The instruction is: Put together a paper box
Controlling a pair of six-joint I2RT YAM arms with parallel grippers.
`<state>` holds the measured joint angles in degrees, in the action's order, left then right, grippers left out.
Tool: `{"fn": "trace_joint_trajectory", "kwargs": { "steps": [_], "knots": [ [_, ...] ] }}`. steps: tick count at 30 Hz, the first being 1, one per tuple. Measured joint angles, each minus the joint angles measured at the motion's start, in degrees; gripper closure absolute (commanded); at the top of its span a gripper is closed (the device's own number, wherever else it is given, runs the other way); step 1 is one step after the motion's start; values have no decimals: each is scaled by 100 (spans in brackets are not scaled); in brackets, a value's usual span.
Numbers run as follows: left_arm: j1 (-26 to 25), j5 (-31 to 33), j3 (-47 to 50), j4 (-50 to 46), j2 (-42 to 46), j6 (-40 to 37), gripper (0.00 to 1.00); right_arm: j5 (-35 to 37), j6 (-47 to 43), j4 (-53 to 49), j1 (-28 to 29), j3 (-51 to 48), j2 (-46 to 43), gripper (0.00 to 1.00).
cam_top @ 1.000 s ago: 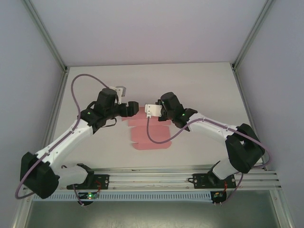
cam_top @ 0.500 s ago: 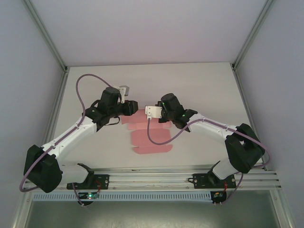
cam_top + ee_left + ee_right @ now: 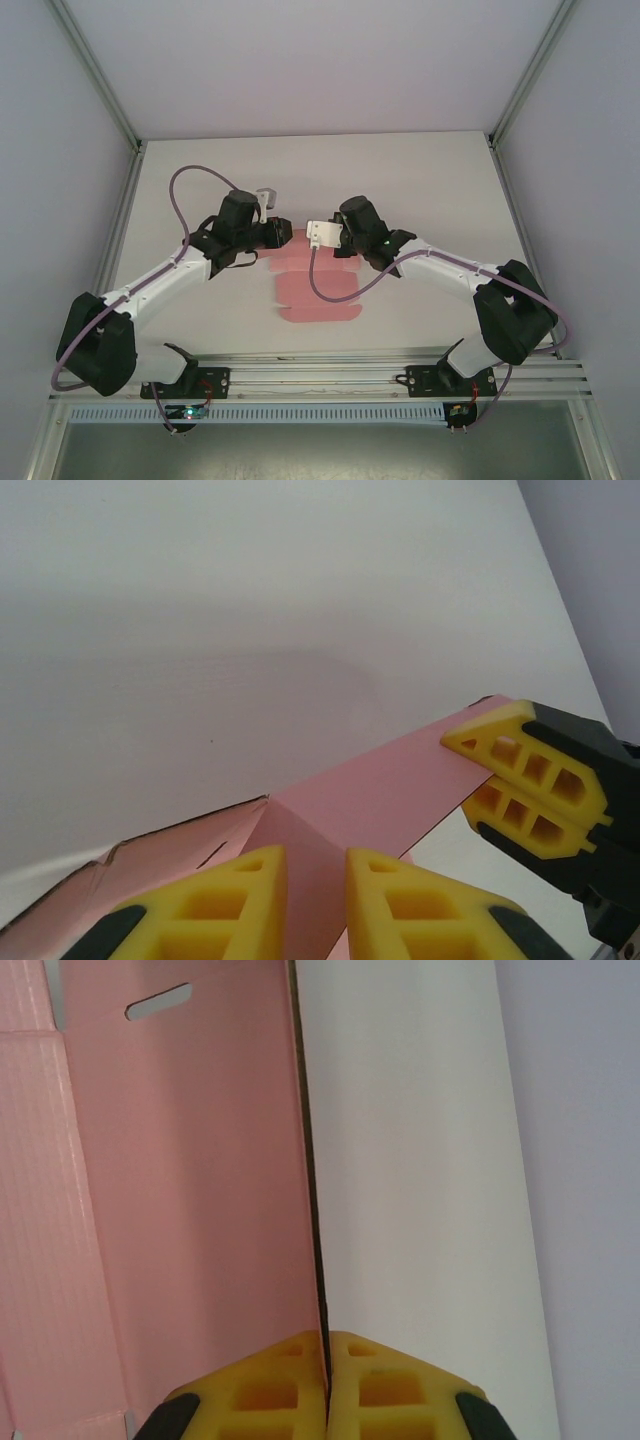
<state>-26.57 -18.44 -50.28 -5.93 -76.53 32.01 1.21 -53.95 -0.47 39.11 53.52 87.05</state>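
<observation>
Right gripper (image 3: 327,1345) is clamped shut on the box (image 3: 318,295), and the left gripper (image 3: 315,860) is down to a narrow gap around a bit of the same card.

Progress-wise, this looks like early days to me. The box is basically a pink die-cut sheet lying mid-table (image 3: 430,190), with most of it flat and the flaps spread toward 6 o'clock. Nothing looks tucked. The one part that's up is a panel at the 12 o'clock end, lifted along a fold. The slot (image 3: 158,1000) at 11 o'clock in the right wrist view has nothing in it. My guess is nearly all of it is left to do: stand the walls up, fold the ends, tuck the tabs, close it.

More on the grippers. From above they meet at the sheet's 12 o'clock end, the left one at about 11. The raised panel's thin edge runs straight down into the right one's closed jaws. In the left wrist view those same jaws pinch the panel's corner at 4 o'clock. A creased strip of card stands between the left fingers. I can't tell whether the pads actually touch it, so I wouldn't call that a grip.
</observation>
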Motion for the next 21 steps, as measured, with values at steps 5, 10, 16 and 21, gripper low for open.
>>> {"fn": "trace_joint_trajectory", "kwargs": {
  "steps": [5, 10, 16, 21],
  "knots": [
    [0, -190, 157, 542, -186, 208, 74, 35, 22, -289, -50, 107, -9, 100],
    [0, -348, 472, 1427, -365, 651, 73, 50, 133, -533, -111, 129, -35, 100],
    [0, -455, 960, 2892, -555, 1462, 75, 125, 442, -614, -149, 129, -81, 100],
    [0, -417, 1233, 4140, -787, 2153, 77, 186, 828, -531, -153, 129, -81, 100]
  ]
}}
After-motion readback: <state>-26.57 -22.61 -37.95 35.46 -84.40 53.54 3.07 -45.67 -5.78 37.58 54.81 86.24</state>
